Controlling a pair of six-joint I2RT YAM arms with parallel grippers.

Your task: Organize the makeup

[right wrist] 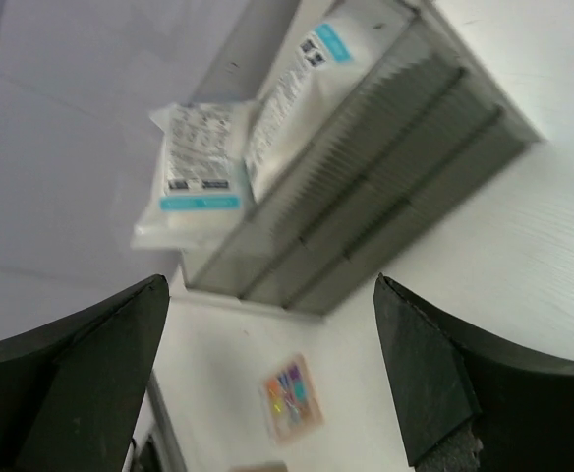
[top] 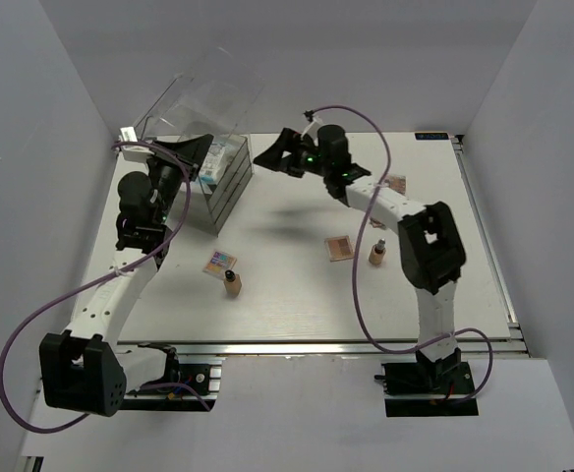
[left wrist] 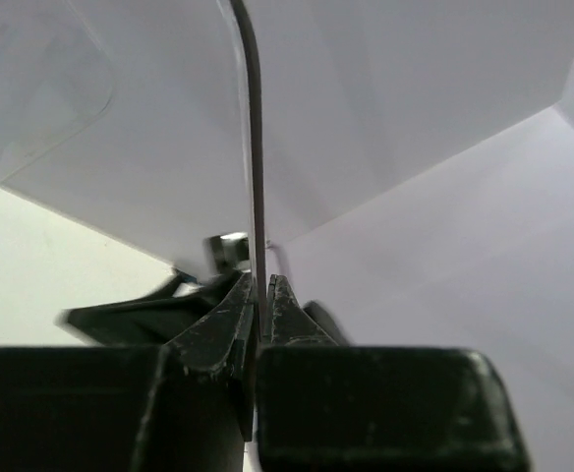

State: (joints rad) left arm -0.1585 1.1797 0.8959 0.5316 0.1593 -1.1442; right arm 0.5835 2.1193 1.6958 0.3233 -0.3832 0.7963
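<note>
Makeup set point(top: 339, 247) is lying split up. Two clear packets w/ white contents point(right wrist: 200, 167) are sitting on top of the large clear plastic drawer box point(top: 230, 187), approx 10 o'clock on the white table point(top: 297, 305). Flat square eyeshadow palettes point(top: 219, 262) and tan dark-capped bottles point(top: 232, 285) are resting loose toward 6 and 3 o'clock.

Left gripper point(left wrist: 260, 295) is clenching the box's thin clear lid panel point(left wrist: 253, 147). Right gripper point(top: 279, 157) is hovering spread, holding nothing, facing the packets.

Packets are prob. light, floppy and slick, so pinching an edge is looking best. Palettes are thin and stiff, needing an edge grip. Bottles are looking light & tippy, so they are best taken by the body.
</note>
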